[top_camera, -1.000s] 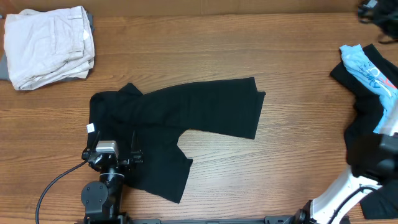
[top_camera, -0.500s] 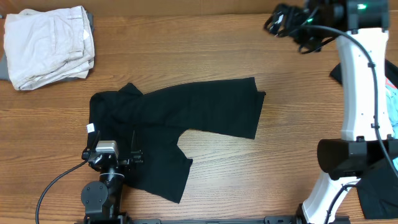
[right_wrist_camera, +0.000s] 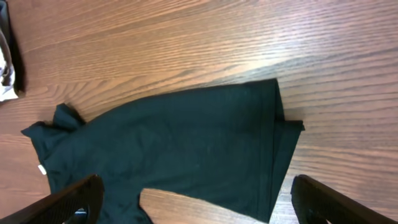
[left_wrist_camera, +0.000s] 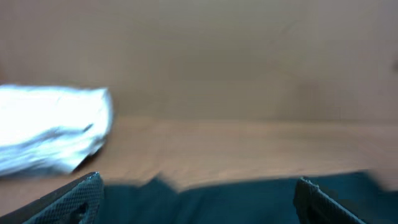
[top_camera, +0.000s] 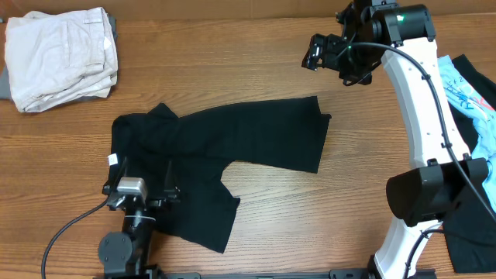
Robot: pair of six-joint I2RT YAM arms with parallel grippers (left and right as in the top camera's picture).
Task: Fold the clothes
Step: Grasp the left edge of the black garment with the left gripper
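Black garment (top_camera: 217, 159) – probably shorts – lies spread and wrinkled on the table (top_camera: 271, 70), right hem doubled over. Left gripper (left_wrist_camera: 199, 199) fingers apart above it; right gripper (top_camera: 322, 53) fingers apart too.

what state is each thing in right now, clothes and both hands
black garment, laid out, unfolded
white clothes, folded in a stack
blue garment, crumpled on a dark pile
left hand, open, empty, by the black garment
right hand, open, empty, raised in the air
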